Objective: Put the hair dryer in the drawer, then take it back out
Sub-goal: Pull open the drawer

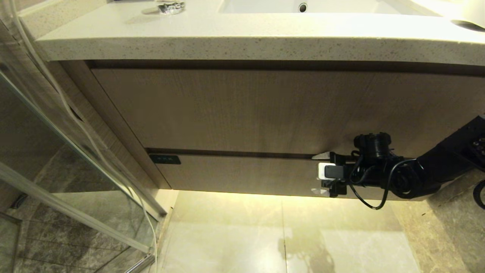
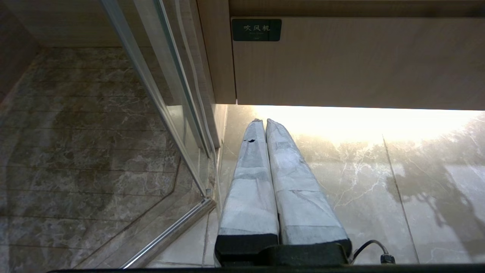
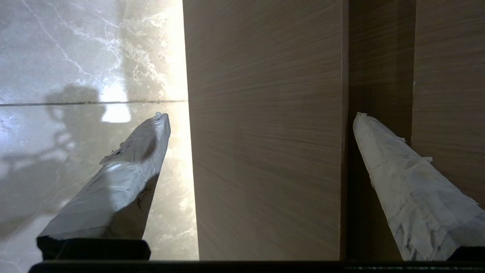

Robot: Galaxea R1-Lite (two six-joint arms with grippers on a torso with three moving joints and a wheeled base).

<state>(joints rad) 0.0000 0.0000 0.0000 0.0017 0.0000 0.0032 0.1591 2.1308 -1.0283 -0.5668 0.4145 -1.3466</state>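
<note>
The drawer (image 1: pixel 242 174) is the shallow wood-grain front at the bottom of the vanity, closed, with a dark tag (image 1: pixel 165 159) at its upper left. The hair dryer is out of view. My right gripper (image 1: pixel 316 174) is open at the drawer's right part, one finger at the gap above the front and one below its lower edge. In the right wrist view the drawer front (image 3: pixel 265 151) fills the space between the spread fingers (image 3: pixel 132 167) of the gripper (image 3: pixel 260 115). My left gripper (image 2: pixel 261 121) is shut and empty, low near the floor, pointing toward the drawer (image 2: pixel 360 64) and its tag (image 2: pixel 256 29).
A taller wood-grain front (image 1: pixel 265 110) sits above the drawer, under a speckled stone countertop (image 1: pixel 242 41). A glass shower door (image 1: pixel 75 170) with a metal frame stands at the left. Pale marble floor (image 1: pixel 284 235) lies below the vanity.
</note>
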